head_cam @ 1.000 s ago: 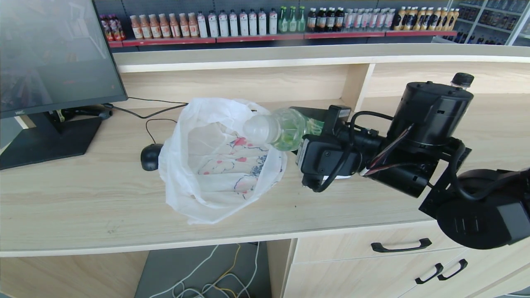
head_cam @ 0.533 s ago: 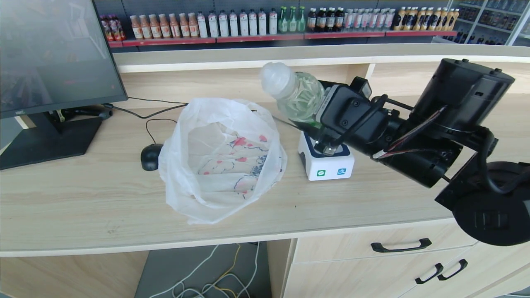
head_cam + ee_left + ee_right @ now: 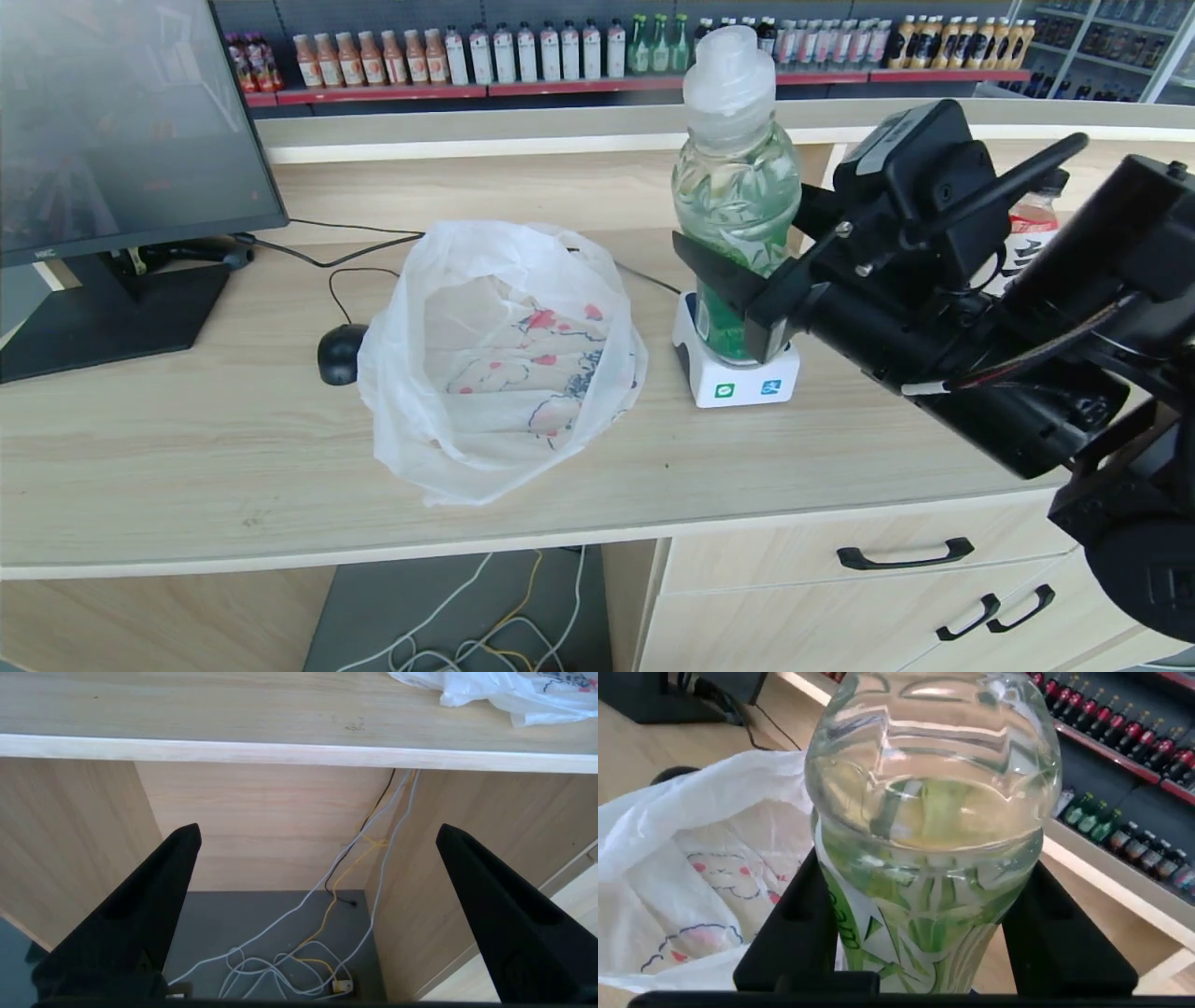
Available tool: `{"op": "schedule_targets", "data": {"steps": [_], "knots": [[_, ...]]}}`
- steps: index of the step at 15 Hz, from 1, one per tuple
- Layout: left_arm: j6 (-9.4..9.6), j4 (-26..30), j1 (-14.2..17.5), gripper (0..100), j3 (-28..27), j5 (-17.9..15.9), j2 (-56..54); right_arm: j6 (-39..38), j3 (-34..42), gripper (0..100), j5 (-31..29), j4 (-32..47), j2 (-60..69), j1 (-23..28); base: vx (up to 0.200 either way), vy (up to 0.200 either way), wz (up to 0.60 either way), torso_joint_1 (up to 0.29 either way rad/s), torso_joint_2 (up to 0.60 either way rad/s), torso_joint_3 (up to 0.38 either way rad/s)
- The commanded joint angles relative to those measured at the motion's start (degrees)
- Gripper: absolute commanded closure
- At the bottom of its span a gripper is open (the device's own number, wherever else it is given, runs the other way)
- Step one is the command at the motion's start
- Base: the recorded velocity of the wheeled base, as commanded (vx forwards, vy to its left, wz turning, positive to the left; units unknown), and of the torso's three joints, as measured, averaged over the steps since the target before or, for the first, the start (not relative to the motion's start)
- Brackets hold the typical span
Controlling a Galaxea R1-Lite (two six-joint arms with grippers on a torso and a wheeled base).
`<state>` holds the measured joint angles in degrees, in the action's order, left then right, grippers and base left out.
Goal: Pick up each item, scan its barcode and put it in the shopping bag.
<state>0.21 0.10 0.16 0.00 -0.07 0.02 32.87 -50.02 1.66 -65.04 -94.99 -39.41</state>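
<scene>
A clear bottle [image 3: 738,187] with a pale cap and a green label stands upright in the air, its base just above the white scanner box [image 3: 738,378]. My right gripper [image 3: 747,275] is shut on the bottle's lower half; in the right wrist view the bottle [image 3: 934,831] sits between the dark fingers [image 3: 794,929]. The white shopping bag [image 3: 495,364] lies open-mouthed on the counter, to the left of the scanner. My left gripper [image 3: 318,905] hangs open below the counter's front edge, with nothing between its fingers.
A monitor [image 3: 121,121] stands at the counter's far left, a black mouse [image 3: 338,353] beside the bag. Another bottle [image 3: 1027,224] stands behind my right arm. Drawers [image 3: 901,555] sit under the counter, and loose cables [image 3: 308,952] lie on the floor beneath it.
My right arm has swung the bottle from lying sideways at the bag's mouth up and to the right, turning it upright above the scanner. The bag has not moved.
</scene>
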Motion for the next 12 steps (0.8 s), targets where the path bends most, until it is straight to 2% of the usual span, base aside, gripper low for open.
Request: {"op": "schedule_targets", "data": {"steps": [1, 4, 6, 8, 12], "knots": [[-0.03, 0.0, 0.0, 0, 0.0, 0.0, 0.0, -11.2, 5.7, 100, -0.6, -6.5, 1.0, 0.3, 0.0, 0.0, 0.0, 0.0, 0.0, 0.0], [-0.03, 0.0, 0.0, 0, 0.0, 0.0, 0.0, -17.5, 12.7, 100, -3.1, -16.3, 1.0, 1.4, 0.0, 0.0, 0.0, 0.0, 0.0, 0.0], [-0.03, 0.0, 0.0, 0, 0.0, 0.0, 0.0, -21.0, 16.0, 100, -7.3, -22.0, 1.0, 1.4, 0.0, 0.0, 0.0, 0.0, 0.0, 0.0], [0.06, 0.0, 0.0, 0, 0.0, 0.0, 0.0, -22.8, 15.7, 100, -11.2, -22.2, 1.9, 1.4, 0.0, 0.0, 0.0, 0.0, 0.0, 0.0], [0.14, 0.0, -0.1, 0, 0.0, 0.0, 0.0, -22.9, 14.1, 100, -11.6, -23.4, 1.9, 2.7, 0.0, 0.0, 0.0, 0.0, 0.0, 0.0]]}}
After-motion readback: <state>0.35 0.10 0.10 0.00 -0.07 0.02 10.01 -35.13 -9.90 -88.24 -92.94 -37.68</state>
